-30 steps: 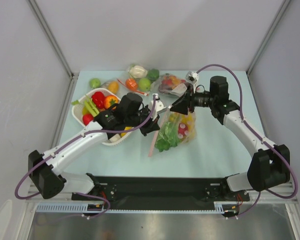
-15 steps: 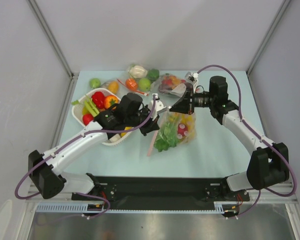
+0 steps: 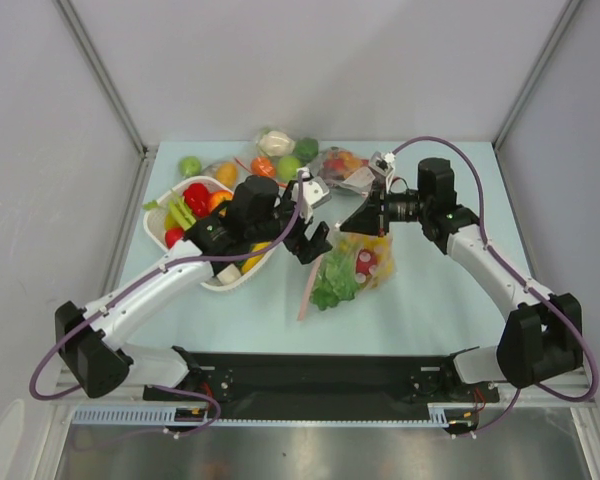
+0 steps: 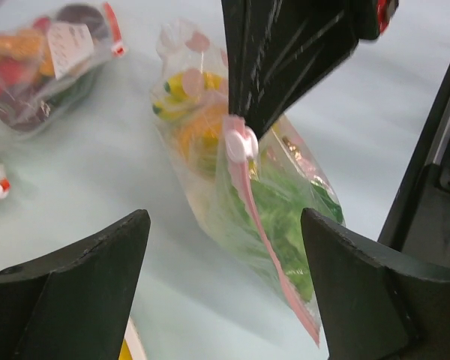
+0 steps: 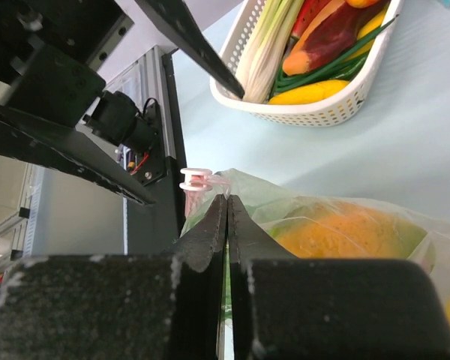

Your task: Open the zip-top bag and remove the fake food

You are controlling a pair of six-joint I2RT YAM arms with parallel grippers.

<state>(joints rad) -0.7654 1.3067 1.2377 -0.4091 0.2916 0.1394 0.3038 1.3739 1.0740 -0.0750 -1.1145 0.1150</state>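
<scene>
The zip-top bag (image 3: 352,268) lies mid-table, its top corner lifted, with a pinkish zip strip (image 4: 266,240) and a pink slider (image 4: 240,144). Inside it I see fake food: green lettuce (image 4: 289,217), a yellow banana bunch (image 4: 178,84) and an orange-yellow fruit (image 5: 345,229). My right gripper (image 3: 349,222) is shut on the bag's top edge right beside the slider (image 5: 196,180). The plastic is pinched between its fingertips (image 5: 214,214). My left gripper (image 3: 313,243) hangs open just left of the bag. Its two fingers (image 4: 97,277) stand wide on either side of the strip and hold nothing.
A white basket (image 3: 152,222) of peppers and leek sits under my left arm. Behind are a clear bag with a white label (image 4: 49,56), another bag with cauliflower (image 3: 276,143) and loose fruit (image 3: 189,165). The black base rail (image 3: 310,375) runs along the near edge.
My left gripper has opened, let go of the zip strip and drawn back a little. The right gripper has shut on the bag's top edge.
</scene>
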